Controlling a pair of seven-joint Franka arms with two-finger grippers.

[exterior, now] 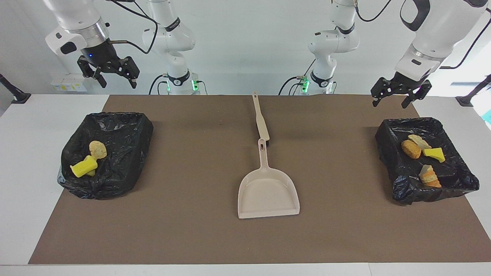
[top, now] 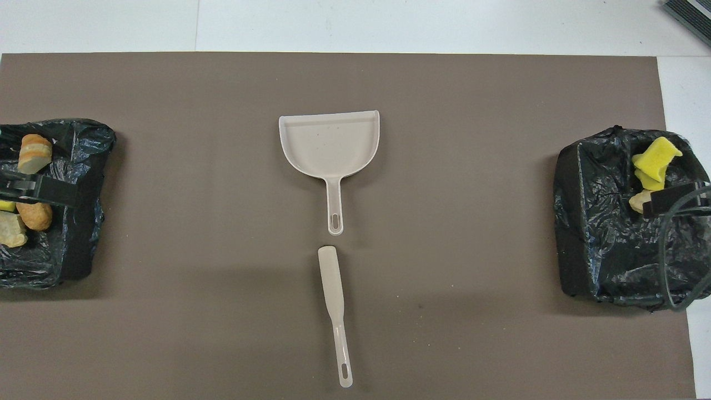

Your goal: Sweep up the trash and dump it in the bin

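The trash lies in two black-bagged bins. In the bin [exterior: 128,128] [top: 577,222] at the right arm's end are a yellow chunk [exterior: 83,167] [top: 655,155] and a tan bit [exterior: 97,149]. The bin [exterior: 388,140] [top: 83,239] at the left arm's end holds a brown crusty bit [exterior: 411,149] [top: 34,215], a yellow chunk [exterior: 434,154] and a sliced crusty bit [exterior: 429,176] [top: 34,153]. My left gripper [exterior: 390,102] hangs open, high over that bin's edge toward the robots. My right gripper [exterior: 118,82] waits open, raised above the other bin.
A beige dustpan [exterior: 268,193] [top: 330,141] lies mid-mat, its handle toward the robots. A beige brush [exterior: 261,119] [top: 333,289] lies in line with it, nearer to the robots. The brown mat [exterior: 184,214] covers most of the white table.
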